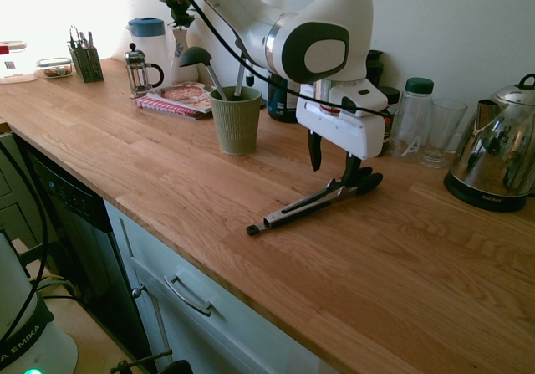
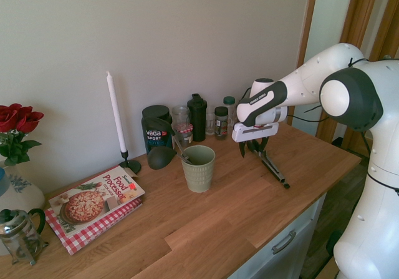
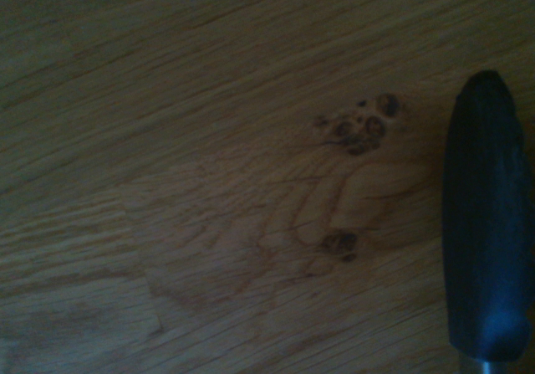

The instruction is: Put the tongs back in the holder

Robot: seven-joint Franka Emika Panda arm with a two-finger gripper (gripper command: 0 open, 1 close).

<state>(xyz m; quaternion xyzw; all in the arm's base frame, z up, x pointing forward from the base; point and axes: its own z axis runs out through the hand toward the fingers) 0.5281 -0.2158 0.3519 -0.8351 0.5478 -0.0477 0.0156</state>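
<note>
The tongs (image 1: 313, 205) are seen lying on the wooden desk (image 1: 209, 223), knob end nearest, black tips lifted slightly. The hand (image 1: 334, 166) is lowered over the tip end, fingers spread around it, not visibly clamped. Farther back, well apart, the green holder (image 1: 236, 120) is stood upright with a black ladle (image 1: 201, 59) inside.

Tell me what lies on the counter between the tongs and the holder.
Nothing: bare wooden counter separates the tongs from the holder, clearest in the first exterior view.
</note>
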